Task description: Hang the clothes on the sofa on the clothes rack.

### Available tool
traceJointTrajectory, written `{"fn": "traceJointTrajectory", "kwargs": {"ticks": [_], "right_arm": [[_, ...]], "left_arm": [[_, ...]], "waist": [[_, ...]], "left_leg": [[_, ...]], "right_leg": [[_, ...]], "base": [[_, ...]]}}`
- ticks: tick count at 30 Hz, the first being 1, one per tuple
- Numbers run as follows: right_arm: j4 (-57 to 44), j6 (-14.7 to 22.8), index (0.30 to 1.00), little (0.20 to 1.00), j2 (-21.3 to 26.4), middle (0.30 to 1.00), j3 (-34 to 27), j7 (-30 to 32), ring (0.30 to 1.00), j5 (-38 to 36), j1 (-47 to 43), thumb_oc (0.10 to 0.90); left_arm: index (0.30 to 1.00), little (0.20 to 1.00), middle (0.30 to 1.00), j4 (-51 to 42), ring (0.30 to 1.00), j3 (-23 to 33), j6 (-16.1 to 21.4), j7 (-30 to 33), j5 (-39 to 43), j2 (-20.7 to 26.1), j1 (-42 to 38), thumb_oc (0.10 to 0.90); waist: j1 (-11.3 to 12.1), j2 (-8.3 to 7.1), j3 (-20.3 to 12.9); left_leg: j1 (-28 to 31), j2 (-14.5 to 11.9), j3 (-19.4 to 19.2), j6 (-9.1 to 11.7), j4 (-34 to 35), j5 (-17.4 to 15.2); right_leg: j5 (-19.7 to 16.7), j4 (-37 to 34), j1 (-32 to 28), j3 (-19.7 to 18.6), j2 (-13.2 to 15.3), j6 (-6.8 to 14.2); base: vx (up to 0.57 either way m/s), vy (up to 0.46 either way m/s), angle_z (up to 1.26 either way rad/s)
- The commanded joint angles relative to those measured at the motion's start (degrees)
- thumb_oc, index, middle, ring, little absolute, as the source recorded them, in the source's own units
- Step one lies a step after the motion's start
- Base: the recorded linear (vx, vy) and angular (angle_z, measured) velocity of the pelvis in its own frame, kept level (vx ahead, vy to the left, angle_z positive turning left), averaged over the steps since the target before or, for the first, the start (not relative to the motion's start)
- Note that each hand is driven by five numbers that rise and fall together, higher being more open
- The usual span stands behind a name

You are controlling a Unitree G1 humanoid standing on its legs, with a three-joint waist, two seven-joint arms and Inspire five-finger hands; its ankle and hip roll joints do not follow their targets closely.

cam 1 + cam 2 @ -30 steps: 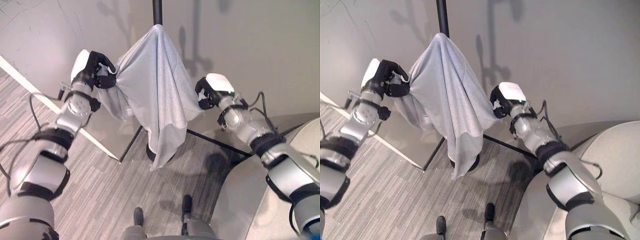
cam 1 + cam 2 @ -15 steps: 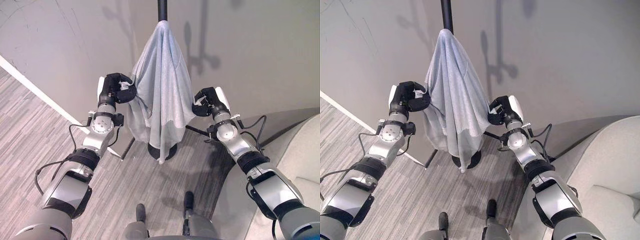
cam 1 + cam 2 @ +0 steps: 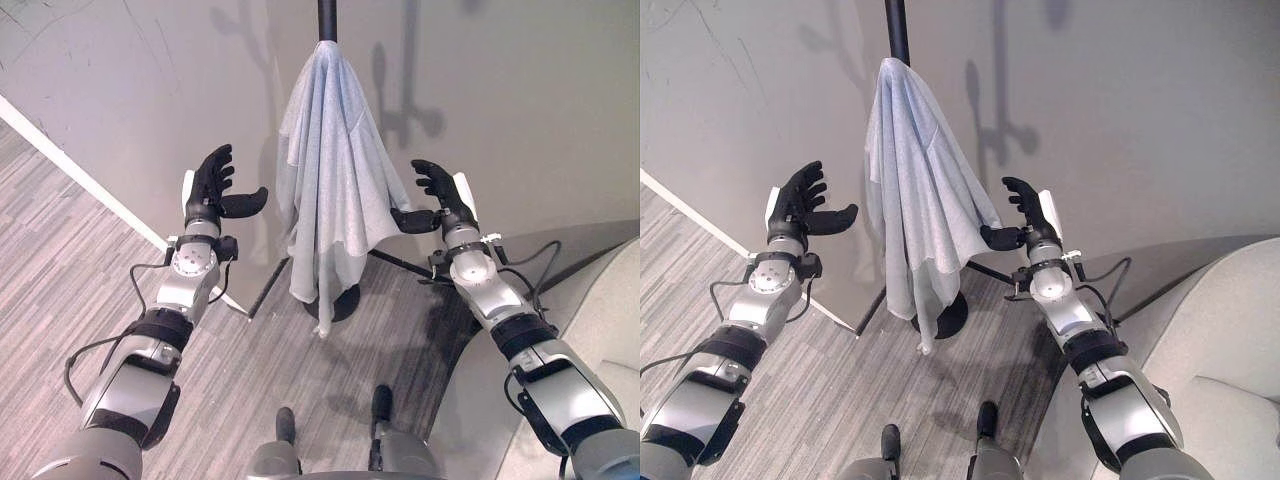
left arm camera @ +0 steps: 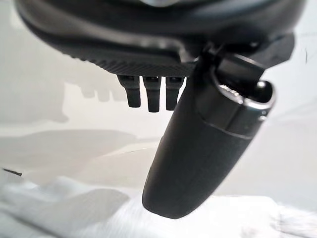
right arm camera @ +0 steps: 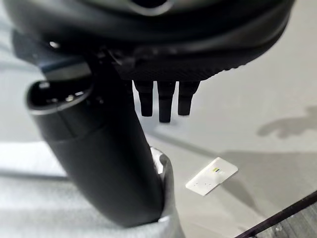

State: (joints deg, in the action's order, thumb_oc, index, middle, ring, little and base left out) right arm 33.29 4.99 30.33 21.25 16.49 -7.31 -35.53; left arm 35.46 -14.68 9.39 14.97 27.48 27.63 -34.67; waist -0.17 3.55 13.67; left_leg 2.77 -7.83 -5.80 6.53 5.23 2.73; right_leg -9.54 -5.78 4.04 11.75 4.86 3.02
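1. I see the pale grey garment (image 3: 328, 190) draped over the black clothes rack pole (image 3: 327, 18), hanging down toward the rack's round base (image 3: 343, 301) on the floor.
2. My left robot hand (image 3: 216, 187) is beside the cloth on its left, fingers spread apart, holding nothing.
3. My right robot hand (image 3: 437, 198) is on the cloth's other side, fingers apart, thumb at the cloth's edge.
4. The sofa (image 3: 1210, 330) sits at lower right.

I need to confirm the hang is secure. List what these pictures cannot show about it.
- Top of the clothes rack: cut off by the head views' upper edge, and what holds the grey garment on the pole is covered by the cloth.
- Rack pole and most of the base: hidden behind the garment.
- Right robot hand: its thumb's contact with the cloth is unclear.
- Left robot hand: open, apart.
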Motion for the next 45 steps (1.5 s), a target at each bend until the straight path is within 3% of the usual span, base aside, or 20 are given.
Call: {"fn": "traceJointTrajectory", "kwargs": {"ticks": [1, 9, 15, 17, 20, 23, 30, 35, 40, 41, 42, 43, 44, 45], "right_arm": [[-3.61, 3.80, 0.900, 0.900, 4.04, 0.900, -3.99, -0.26, 0.900, -0.35, 1.57, 0.800], [-6.52, 3.62, 0.900, 0.900, 5.49, 0.900, -11.03, -2.76, 0.900, 2.39, 15.04, 0.800], [-8.75, 3.83, 0.900, 0.900, 2.03, 0.900, -15.99, -6.81, 0.900, 2.19, 27.78, 0.800], [-9.43, 4.84, 0.900, 0.900, -2.82, 0.900, -18.45, -9.91, 0.900, -4.27, 32.41, 0.800], [-11.32, 7.57, 0.900, 0.900, -8.33, 0.900, -20.86, -12.61, 0.900, -16.71, 34.49, 0.800], [-14.16, 9.45, 0.900, 0.900, -9.24, 0.900, -20.08, -12.77, 0.900, -20.74, 32.09, 0.800], [-25.78, 14.96, 0.900, 0.900, -3.24, 0.900, -19.91, -4.22, 0.900, -22.93, 7.48, 0.800], [-30.29, 17.93, 0.900, 0.900, -1.70, 0.900, -23.23, -5.05, 0.900, -30.10, 2.83, 0.800], [-31.67, 16.67, 0.900, 0.900, -0.17, 0.900, -24.46, -2.56, 0.900, -23.49, 6.95, 0.800], [-31.50, 13.57, 0.900, 0.900, 0.79, 0.900, -24.67, -1.87, 0.900, -16.73, 11.11, 0.800], [-31.54, 13.54, 0.900, 0.900, 0.78, 0.900, -24.68, -1.86, 0.900, -16.70, 11.15, 0.800], [-30.83, 12.24, 0.900, 0.900, 0.98, 0.900, -25.95, -2.94, 0.900, -14.22, 15.16, 0.800], [-28.58, 11.55, 0.900, 0.900, -3.08, 0.900, -28.96, -5.62, 0.900, -13.33, 25.53, 0.800], [-28.71, 11.52, 0.900, 0.900, -3.15, 0.900, -29.03, -5.65, 0.900, -13.31, 25.72, 0.800]], "left_arm": [[0.900, 0.900, 0.900, -3.31, 0.900, 2.23, 4.51, -1.02, 1.89, 4.95, -1.94, 0.800], [0.900, 0.900, 0.900, -8.04, 0.900, 9.31, 4.21, -2.61, 0.10, 5.41, 10.10, 0.800], [0.900, 0.900, 0.900, -12.56, 0.900, 15.68, 3.26, -5.75, 0.94, -0.43, 25.76, 0.800], [0.900, 0.900, 0.900, -12.48, 0.900, 17.07, 2.26, -7.70, 1.24, -4.26, 32.30, 0.800], [0.900, 0.900, 0.900, -9.12, 0.900, 18.01, 1.53, -8.51, 5.36, -8.71, 35.90, 0.800], [0.900, 0.900, 0.900, -7.78, 0.900, 18.12, 2.07, -7.83, 5.49, -9.13, 35.82, 0.800], [0.900, 0.900, 0.900, -8.77, 0.900, 15.82, 3.28, -6.55, 4.54, -6.46, 35.14, 0.800], [0.900, 0.900, 0.900, -7.83, 0.900, 15.10, 2.32, -7.30, 5.65, -7.15, 36.75, 0.800], [0.900, 0.900, 0.900, -6.93, 0.900, 14.93, 1.88, -8.19, 4.96, -7.83, 38.36, 0.800], [0.900, 0.900, 0.900, -7.15, 0.900, 15.67, 1.89, -8.31, 4.43, -8.33, 38.98, 0.800], [0.900, 0.900, 0.900, -7.16, 0.900, 15.66, 1.89, -8.30, 4.43, -8.32, 39.00, 0.800], [0.900, 0.900, 0.900, -7.64, 0.900, 15.97, 1.85, -8.99, 3.84, -8.69, 39.70, 0.800], [0.900, 0.900, 0.900, -6.33, 0.900, 16.05, 1.45, -10.61, 2.68, -10.03, 40.39, 0.800], [0.900, 0.900, 0.900, -6.32, 0.900, 15.98, 1.46, -10.62, 2.68, -9.98, 40.46, 0.800]], "waist": [[0.79, -2.99, -3.33], [0.82, -3.17, -3.96], [0.92, -3.22, -4.29], [0.79, -3.24, -4.51], [0.77, -3.17, -4.80], [1.23, -3.26, -5.11], [4.55, -4.47, -6.16], [5.21, -5.02, -6.61], [5.12, -5.08, -6.63], [4.76, -5.05, -6.37], [4.77, -5.05, -6.39], [4.53, -4.88, -6.07], [3.59, -4.68, -5.74], [3.60, -4.72, -5.83]], "left_leg": [[3.05, 1.20, -0.83, -0.71, -0.23, -6.08], [3.91, 1.38, -0.67, -0.88, -0.23, -6.52], [4.43, 1.56, -0.74, -1.11, -0.23, -6.78], [4.55, 1.63, -0.85, -1.24, -0.23, -6.79], [4.65, 1.85, -1.05, -1.39, -0.23, -6.85], [4.64, 1.95, -1.16, -1.45, -0.23, -6.91], [4.45, 1.88, -1.28, -1.67, -0.23, -7.15], [4.45, 1.92, -0.68, -1.63, -0.23, -7.22], [4.39, 2.00, -0.33, -1.61, -0.23, -7.24], [4.37, 2.07, -0.34, -1.67, -0.23, -7.21], [4.37, 2.06, -0.34, -1.67, -0.23, -7.21], [4.40, 2.10, -0.27, -1.75, -0.23, -7.25], [4.20, 2.27, 0.09, -1.92, -0.23, -7.16], [4.19, 2.28, 0.13, -1.92, -0.23, -7.16]], "right_leg": [[11.19, 0.78, -10.14, 1.34, 5.24, 5.96], [11.48, 0.78, -11.44, 2.21, 5.57, 6.03], [11.51, 0.78, -12.20, 2.78, 5.92, 6.00], [11.38, 0.78, -12.41, 3.13, 6.20, 6.00], [11.13, 0.78, -12.47, 3.37, 6.53, 6.12], [10.98, 0.78, -12.13, 3.11, 6.65, 6.17], [10.91, 0.78, -11.48, 2.17, 6.28, 6.01], [11.14, 0.78, -12.06, 2.76, 6.22, 6.01], [11.11, 0.78, -12.16, 3.00, 6.24, 6.02], [11.00, 0.78, -12.11, 3.05, 6.27, 6.07], [11.00, 0.78, -12.11, 3.05, 6.26, 6.07], [11.11, 0.78, -12.27, 3.16, 6.28, 6.09], [11.14, 0.78, -12.36, 3.54, 6.40, 6.18], [11.15, 0.78, -12.37, 3.58, 6.41, 6.18]], "base": [[0.00, 0.000, 0.00], [0.00, 0.000, 0.00], [0.01, 0.007, 0.04], [0.01, 0.025, 0.04], [0.01, 0.034, 0.04], [0.01, 0.029, 0.07], [0.02, 0.011, -0.04], [0.02, 0.000, 0.02], [0.01, 0.002, 0.08], [0.00, 0.010, 0.06], [0.00, 0.000, 0.00], [0.01, -0.013, -0.03], [0.01, -0.013, -0.05], [0.00, 0.000, 0.00]]}}
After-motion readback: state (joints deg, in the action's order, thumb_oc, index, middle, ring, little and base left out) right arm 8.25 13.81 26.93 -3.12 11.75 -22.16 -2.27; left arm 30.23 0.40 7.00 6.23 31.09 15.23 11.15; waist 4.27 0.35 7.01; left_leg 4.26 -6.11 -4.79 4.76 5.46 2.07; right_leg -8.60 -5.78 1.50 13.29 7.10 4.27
